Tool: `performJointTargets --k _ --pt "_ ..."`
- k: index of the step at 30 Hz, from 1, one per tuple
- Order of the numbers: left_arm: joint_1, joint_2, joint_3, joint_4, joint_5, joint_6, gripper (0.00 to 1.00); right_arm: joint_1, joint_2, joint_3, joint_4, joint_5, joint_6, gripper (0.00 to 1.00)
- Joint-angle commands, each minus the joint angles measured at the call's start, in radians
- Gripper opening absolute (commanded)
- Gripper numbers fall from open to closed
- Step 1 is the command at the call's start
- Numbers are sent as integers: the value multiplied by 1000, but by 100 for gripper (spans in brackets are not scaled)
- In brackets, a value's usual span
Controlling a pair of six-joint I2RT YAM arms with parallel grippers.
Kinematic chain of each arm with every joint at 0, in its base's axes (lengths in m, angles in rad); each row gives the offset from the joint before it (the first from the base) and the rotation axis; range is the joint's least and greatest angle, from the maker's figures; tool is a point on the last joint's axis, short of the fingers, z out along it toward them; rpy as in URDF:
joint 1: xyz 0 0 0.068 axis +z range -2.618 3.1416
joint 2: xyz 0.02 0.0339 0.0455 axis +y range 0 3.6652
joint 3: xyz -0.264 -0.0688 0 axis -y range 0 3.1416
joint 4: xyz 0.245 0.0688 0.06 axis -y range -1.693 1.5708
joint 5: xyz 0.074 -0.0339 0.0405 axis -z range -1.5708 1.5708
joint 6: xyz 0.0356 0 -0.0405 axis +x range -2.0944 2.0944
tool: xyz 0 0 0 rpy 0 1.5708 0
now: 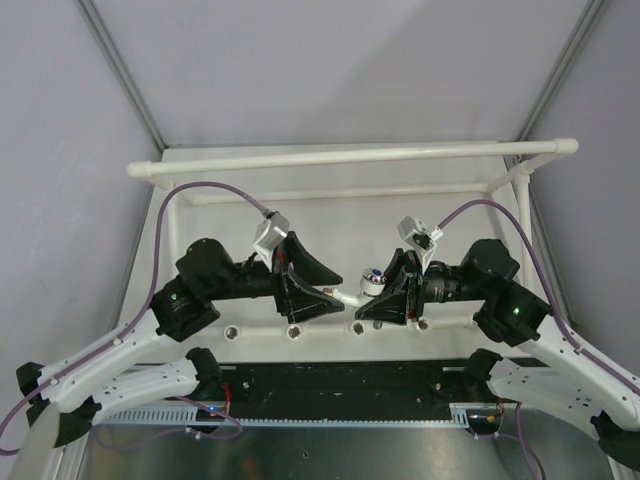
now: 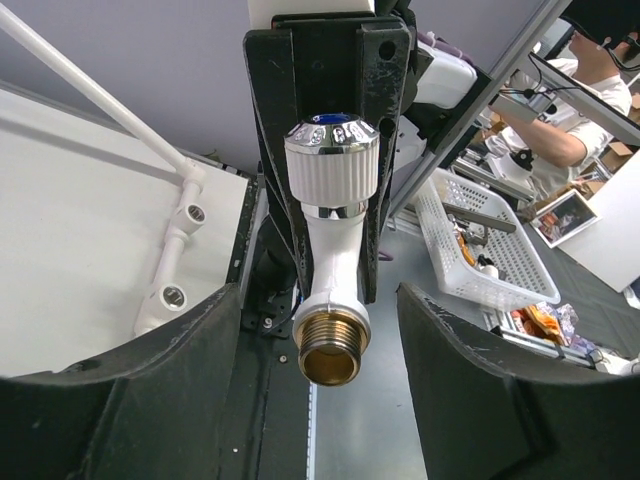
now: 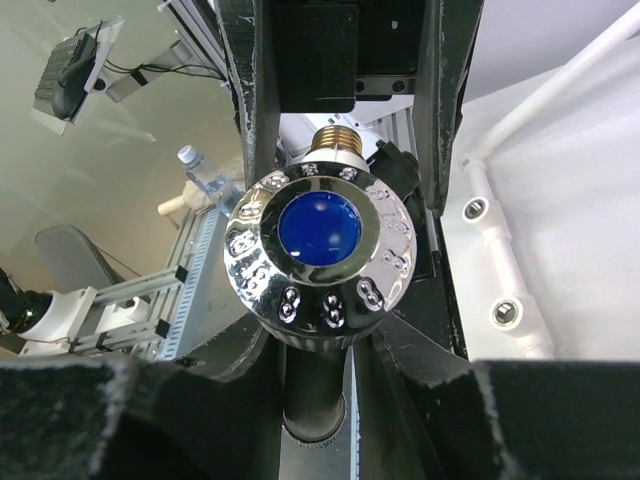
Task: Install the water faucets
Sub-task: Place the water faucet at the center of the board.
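Faucet: the faucet [image 1: 362, 285] hangs in the air between the two arms, over the row of sockets [image 1: 293, 330] at the near edge of the surface [image 1: 340, 215]. Its knob faces the right arm and its brass thread faces the left.
Right tool: the right tool [image 3: 318, 400] is pressed together on the white body just under the knob, and it alone carries the faucet.
Left tool: the left tool [image 2: 320, 300] is spread, with one finger on each side of the threaded end, touching nothing.
Step in hand: I judge this to be a hand-over from right to left, so the thread can then be pointed into a socket.
Doing it well: I want the left fingers on the white body behind the brass, not on the thread, which must be free for screwing in. The body is round and smooth, so I aim for a square, centred bite. I release the right grip only once the left one holds.
Edges: the tips of the two tools are very near each other around a short part, so there is little spare length to grip. The sockets I can see show open holes.
Open room: bare surface lies behind the arms up to the pipe frame [image 1: 350, 155]. The purple cables [image 1: 200, 190] arch over both wrists, and I watch them when swinging.
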Motion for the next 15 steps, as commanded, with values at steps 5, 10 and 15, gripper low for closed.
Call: performJointTargets --k 5,10,15 --pt "-1 -11 28 27 23 -16 67 -10 -34 47 -24 57 -1 0" --pt "43 -67 3 -136 -270 -23 87 -36 -32 22 -231 221 -1 0" --pt "191 -190 -108 -219 -477 -131 89 -104 40 -158 -293 445 116 0"
